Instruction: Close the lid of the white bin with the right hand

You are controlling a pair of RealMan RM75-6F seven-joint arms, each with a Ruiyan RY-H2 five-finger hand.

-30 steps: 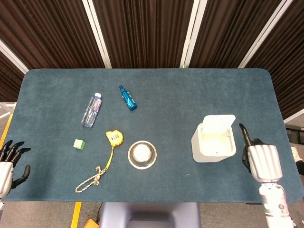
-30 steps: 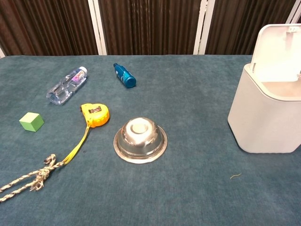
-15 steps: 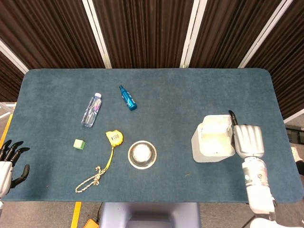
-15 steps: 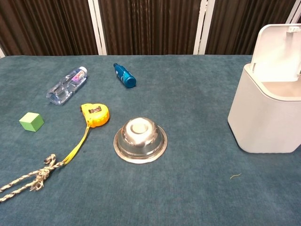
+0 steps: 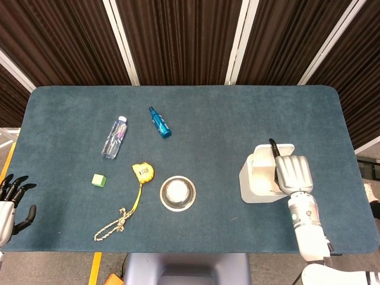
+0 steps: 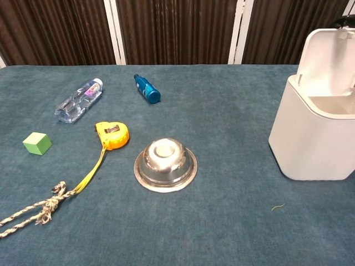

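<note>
Right robot hand (image 5: 291,173) hovers over white bin (image 5: 259,178), lid (image 6: 328,62) upright

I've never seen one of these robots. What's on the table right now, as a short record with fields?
bin: white bin at the table's right side, lid standing open
right hand: right hand above the bin's opening, holding nothing
left hand: left hand over the table's left edge, fingers apart
bottles: clear water bottle and blue bottle, both lying down
middle: yellow tape measure, metal bowl
other: green cube, knotted rope
</note>
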